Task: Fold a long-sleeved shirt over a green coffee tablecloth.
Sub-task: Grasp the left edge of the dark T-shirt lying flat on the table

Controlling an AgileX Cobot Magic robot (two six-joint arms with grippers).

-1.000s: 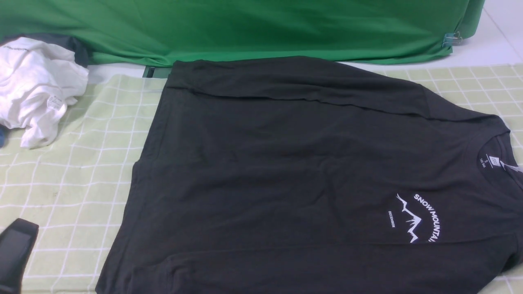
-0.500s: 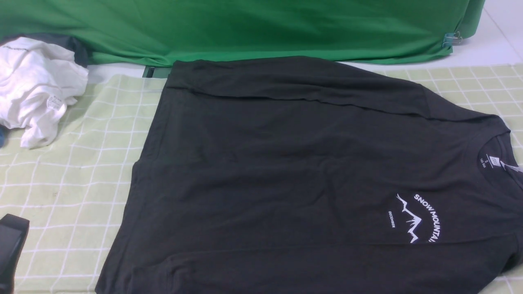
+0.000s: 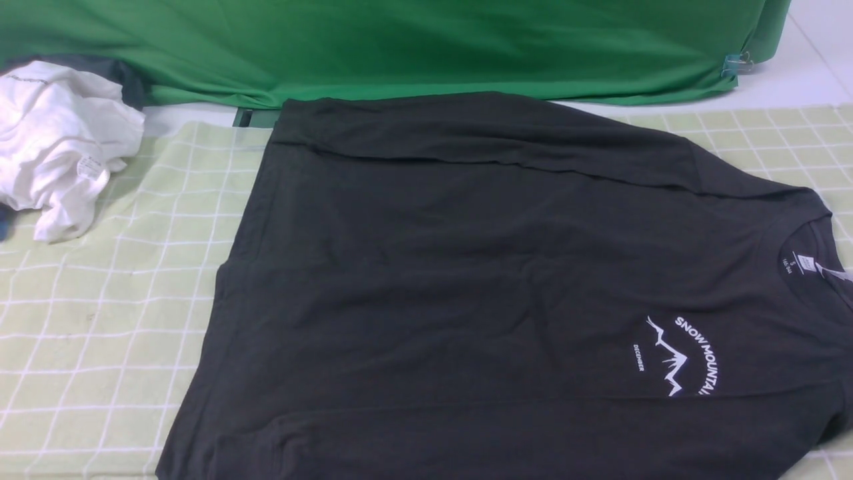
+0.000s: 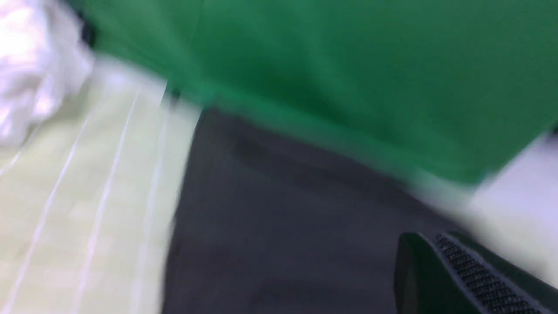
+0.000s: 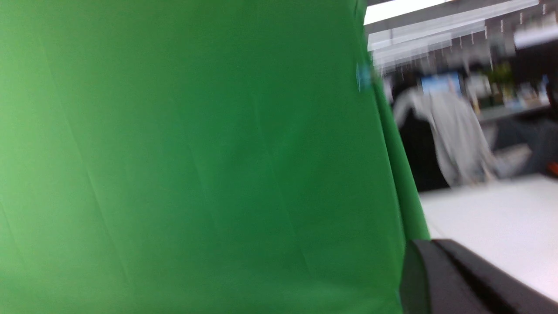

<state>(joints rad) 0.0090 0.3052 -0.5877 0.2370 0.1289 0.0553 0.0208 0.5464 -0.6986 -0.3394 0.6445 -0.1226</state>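
Green plain cloth (image 3: pixel 400 47) hangs across the top of the front frame, with a clip (image 3: pixel 736 65) on its edge at upper right. A crumpled white garment (image 3: pixel 60 140) sits at upper left. The dark shirt (image 3: pixel 480 280) lies flat over the middle and right, collar rightward, on the checked tablecloth (image 3: pixel 100 320). Each wrist view shows only one finger of the left gripper (image 4: pixel 462 279) and right gripper (image 5: pixel 457 283), so apart or together cannot be told. The shirt lies blurred beyond the left one.

Bare tablecloth (image 3: pixel 100 347) at lower left of frame: open access. White garment (image 3: pixel 56 147) bunched upper left. Green backdrop (image 3: pixel 400 47) walls off top edge. Shirt (image 3: pixel 466 287) fills centre and right.
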